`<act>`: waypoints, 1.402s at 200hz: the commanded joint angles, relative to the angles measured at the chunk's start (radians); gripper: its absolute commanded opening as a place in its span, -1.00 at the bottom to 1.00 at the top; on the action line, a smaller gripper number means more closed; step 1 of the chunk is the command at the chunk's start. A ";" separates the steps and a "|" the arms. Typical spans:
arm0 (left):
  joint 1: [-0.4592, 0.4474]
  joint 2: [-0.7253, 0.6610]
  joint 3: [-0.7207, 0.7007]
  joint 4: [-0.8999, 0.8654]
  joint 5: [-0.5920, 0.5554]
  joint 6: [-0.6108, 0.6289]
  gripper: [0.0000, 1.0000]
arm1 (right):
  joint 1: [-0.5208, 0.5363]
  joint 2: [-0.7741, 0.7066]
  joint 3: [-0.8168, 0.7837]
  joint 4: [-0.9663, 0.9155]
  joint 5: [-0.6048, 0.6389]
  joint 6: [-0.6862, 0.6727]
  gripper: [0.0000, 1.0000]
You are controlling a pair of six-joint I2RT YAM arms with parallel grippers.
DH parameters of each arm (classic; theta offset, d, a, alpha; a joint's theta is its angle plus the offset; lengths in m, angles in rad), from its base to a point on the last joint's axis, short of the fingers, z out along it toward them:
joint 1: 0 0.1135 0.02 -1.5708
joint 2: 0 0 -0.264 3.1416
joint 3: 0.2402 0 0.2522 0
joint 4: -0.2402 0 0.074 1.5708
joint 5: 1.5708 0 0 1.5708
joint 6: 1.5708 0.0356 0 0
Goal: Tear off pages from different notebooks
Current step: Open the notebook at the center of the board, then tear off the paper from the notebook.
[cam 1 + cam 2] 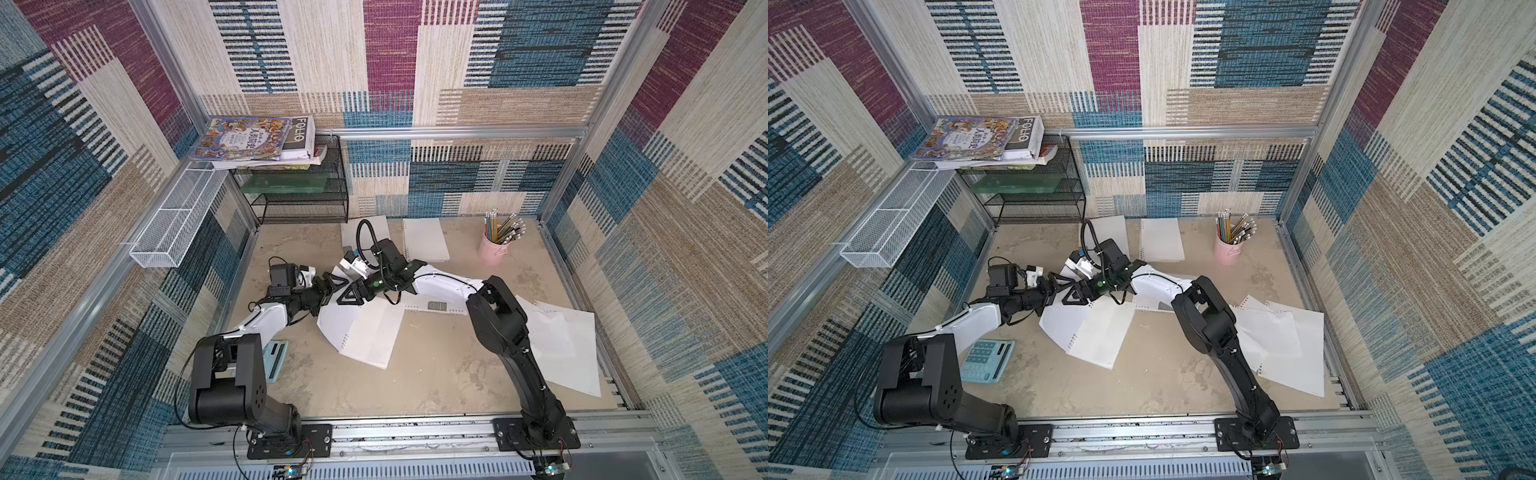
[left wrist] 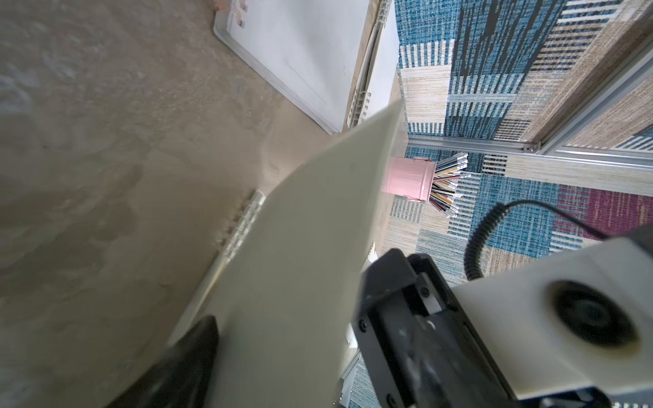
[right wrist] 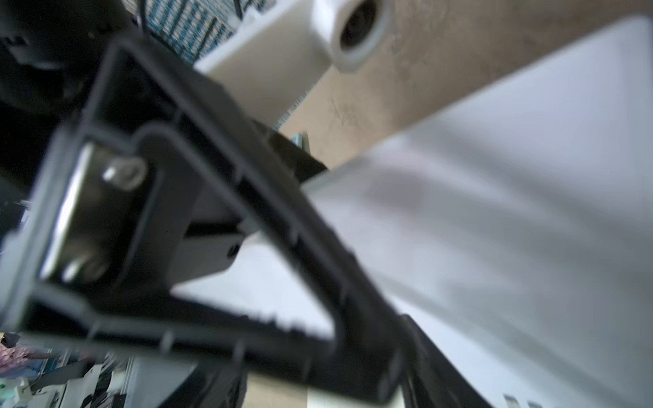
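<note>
Pink cup [image 1: 494, 251] holds pencils [image 1: 506, 229]. Left gripper [image 1: 330, 286], right gripper [image 1: 351, 296] at raised page [image 2: 300, 265]; openness indiscernible.

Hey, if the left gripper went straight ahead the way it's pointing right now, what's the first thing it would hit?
Most likely the lifted page right in front of the left gripper, with the right gripper close behind it; the depth between them is hard to judge.

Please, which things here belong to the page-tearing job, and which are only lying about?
Job: spiral notebooks, loose pages.
Lying about: calculator, pink pencil cup, illustrated books, black mesh rack, white mesh basket.
</note>
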 commanded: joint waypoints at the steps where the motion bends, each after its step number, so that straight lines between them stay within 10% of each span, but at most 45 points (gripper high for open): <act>1: 0.005 0.004 -0.014 0.027 0.009 0.001 0.25 | -0.018 -0.120 -0.119 -0.084 0.064 -0.065 0.33; 28: 0.005 -0.032 -0.007 -0.066 -0.050 0.043 -0.09 | -0.056 -0.319 -0.335 -0.132 0.200 -0.044 0.38; 83: -0.006 -0.113 -0.020 -0.170 -0.125 0.096 -0.14 | -0.156 -0.491 -0.665 -0.078 0.342 0.188 0.43; 185: -0.034 -0.111 -0.006 -0.218 -0.166 0.120 -0.16 | -0.194 -0.450 -0.714 -0.018 0.427 0.278 0.52; 280: -0.058 -0.090 0.005 -0.226 -0.186 0.117 -0.17 | -0.170 -0.387 -0.644 0.077 0.319 0.320 0.21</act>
